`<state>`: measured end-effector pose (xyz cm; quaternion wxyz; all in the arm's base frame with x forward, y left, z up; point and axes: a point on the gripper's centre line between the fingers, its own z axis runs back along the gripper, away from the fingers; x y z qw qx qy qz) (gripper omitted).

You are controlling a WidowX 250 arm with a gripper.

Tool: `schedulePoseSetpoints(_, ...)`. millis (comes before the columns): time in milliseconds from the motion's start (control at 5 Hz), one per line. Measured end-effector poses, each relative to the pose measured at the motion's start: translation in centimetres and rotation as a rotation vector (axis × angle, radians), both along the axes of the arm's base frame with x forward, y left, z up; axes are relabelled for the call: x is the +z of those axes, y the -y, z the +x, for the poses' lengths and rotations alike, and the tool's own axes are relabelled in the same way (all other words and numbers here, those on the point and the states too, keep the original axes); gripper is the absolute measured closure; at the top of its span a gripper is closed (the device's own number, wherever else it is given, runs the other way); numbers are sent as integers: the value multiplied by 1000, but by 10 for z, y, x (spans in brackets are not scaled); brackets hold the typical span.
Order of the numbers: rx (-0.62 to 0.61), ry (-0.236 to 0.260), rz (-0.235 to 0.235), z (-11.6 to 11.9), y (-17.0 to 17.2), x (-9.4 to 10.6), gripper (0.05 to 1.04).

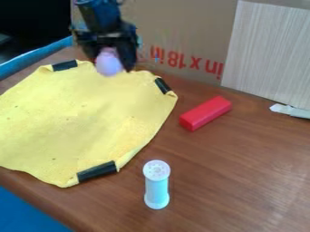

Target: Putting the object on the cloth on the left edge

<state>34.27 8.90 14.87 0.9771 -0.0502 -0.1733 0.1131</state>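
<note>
- Reading the scene from my remote station, I use clock positions on the camera view, with the centre of the view as hub.
- Gripper state: the black two-finger gripper point(110, 62), at 11 o'clock, is clamped on the lavender, smooth, rounded object point(109, 65), a finger to each side.
- Object position: at the far rim of the yellow fabric cloth point(75, 118), between 12 and 1 o'clock on the cloth itself. I cannot tell whether it touches the fabric.
- Grip rationale: the rounded end points down and shows below the fingers, which should let me seat it before release. A curved surface may roll if dropped; I advise a low, gentle release.
- Cloth rationale: black tape strips point(97, 171) sit along its border, presumably to keep the fabric flat and stop it dragging.
- Step in hand, as I judge it: transport. The next move calls for travel towards the cloth's 9 o'clock edge, then lowering.
- Cylinder: the pale blue cylinder with a white perforated end point(157, 186) stands upright at 6 o'clock, apart from the cloth. I cannot make out what it is, or whether it holds anything.
- Clearance: the red rectangular block point(205, 113) lies at 3 o'clock on the brown wooden table point(242, 167), apart from the cloth and outside my intended path.
</note>
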Motion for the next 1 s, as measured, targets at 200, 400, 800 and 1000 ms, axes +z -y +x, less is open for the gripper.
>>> schedulePoseSetpoints(200,223,-22,-1,3,-28,-7,285)
schedulePoseSetpoints(400,148,-63,93,9,-63,-16,285)
schedulePoseSetpoints(800,-185,-79,87,-2,-111,-22,285)
schedulePoseSetpoints(1000,-383,-108,85,5,-120,-32,285)
